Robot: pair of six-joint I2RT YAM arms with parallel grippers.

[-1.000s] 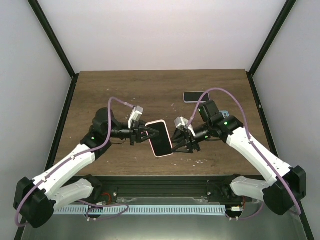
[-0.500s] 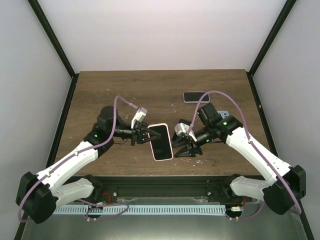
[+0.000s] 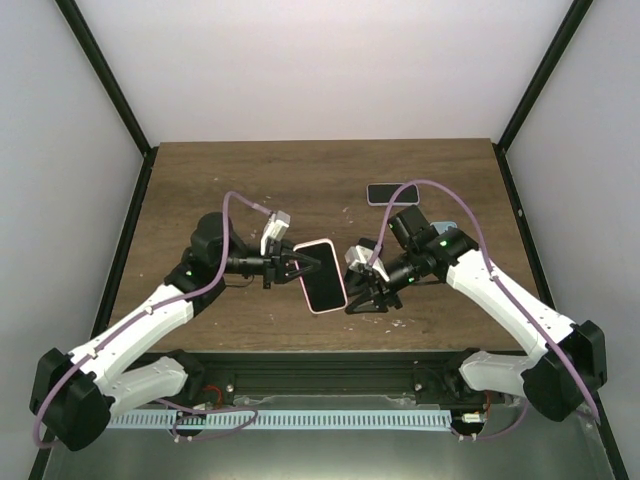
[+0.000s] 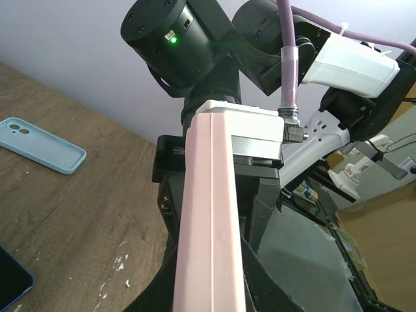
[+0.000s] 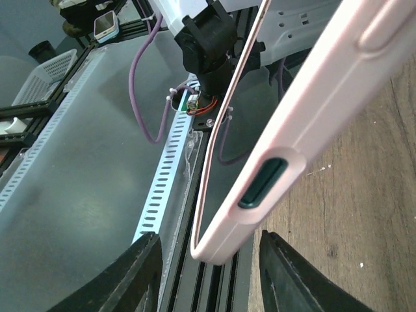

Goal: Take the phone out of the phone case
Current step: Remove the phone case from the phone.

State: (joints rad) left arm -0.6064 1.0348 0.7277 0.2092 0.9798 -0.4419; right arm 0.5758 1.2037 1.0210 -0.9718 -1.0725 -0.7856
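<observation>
Pink case (image 3: 309,247) with phone (image 3: 321,277) seated inside, held off the table (image 3: 250,180) between the two arms, screen facing the top camera. Clamped at its left long edge by left gripper (image 3: 301,270). Left wrist view agrees: case edge straight up out of the closed fingers.

Versus half a second ago: shifted a little up-frame (lifted or pushed away, cannot tell which), tilt about the same. Right gripper (image 3: 364,300) moved in, now at the lower right corner instead of just off the right edge. A second ago: tight against that edge, higher up. So a reposition from edge to corner, not a pull.

Right wrist view: fingers (image 5: 140,273) spread wide, case corner and side button between them, nothing pinched. Rim seating at that corner hard to judge from here.

Meaning for the task: no extraction yet, phone fully in case. Looks like setup for peeling the rim off at the corner while left holds. Needs right closing on the rim only, not rim and phone together. Risk: slip out of left's narrow edge grip under peel load.

Also on table: dark phone (image 3: 390,193) at the far side, blue case (image 4: 42,154) by the right arm. Neither involved.
</observation>
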